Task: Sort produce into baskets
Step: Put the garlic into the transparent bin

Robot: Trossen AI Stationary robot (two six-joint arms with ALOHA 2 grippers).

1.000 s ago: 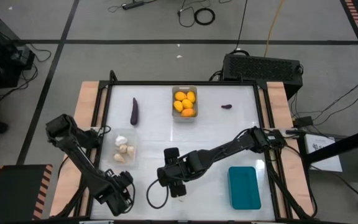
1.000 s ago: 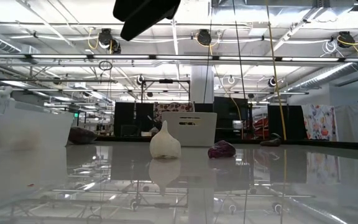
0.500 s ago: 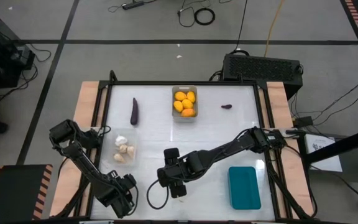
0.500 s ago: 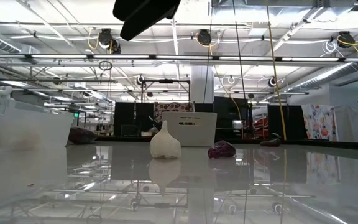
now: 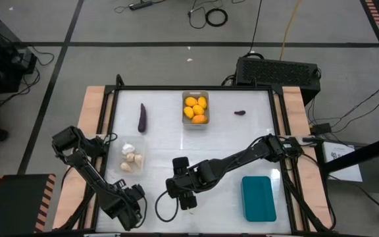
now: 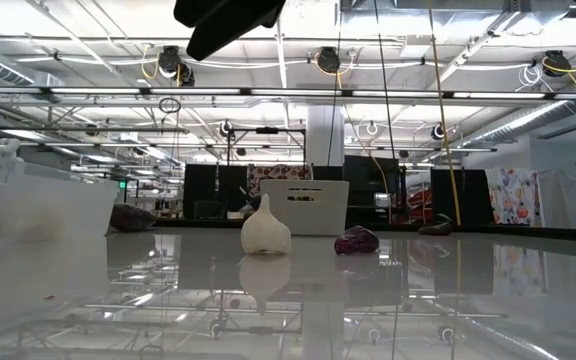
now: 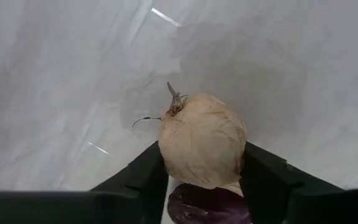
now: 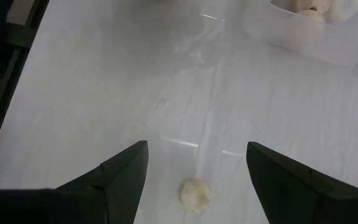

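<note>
My left gripper (image 5: 129, 205) stands at the table's near left, pointing down, shut on a pale garlic bulb (image 7: 201, 140). A dark purple piece (image 7: 207, 208) shows under the bulb, close to the wrist. My right gripper (image 5: 181, 191) hangs open above the table's near middle, touching nothing. Ahead of it a second garlic bulb (image 8: 194, 194) rests on the tabletop, with a small purple piece (image 6: 356, 240) beside it in the low view. The clear basket (image 5: 140, 150) holds garlic. The grey basket (image 5: 195, 94) holds orange fruits. The teal basket (image 5: 258, 197) stands near right. My left gripper pinches the garlic bulb by its two opposite sides (image 7: 166, 152) between its two fingers (image 7: 263, 174), coming from above and pointing down. The bulb lies sideways in the hold, its stem tip (image 7: 174, 96) pointing along the tabletop. I cannot tell whether it rests on the table.
A long purple eggplant (image 5: 142, 117) lies at the far left of the white tabletop and a small purple piece (image 5: 240, 112) at the far right. A black cable (image 5: 163, 207) loops above the table from my right gripper.
My left gripper has sunk a little toward the table at the near left and is still moving.
</note>
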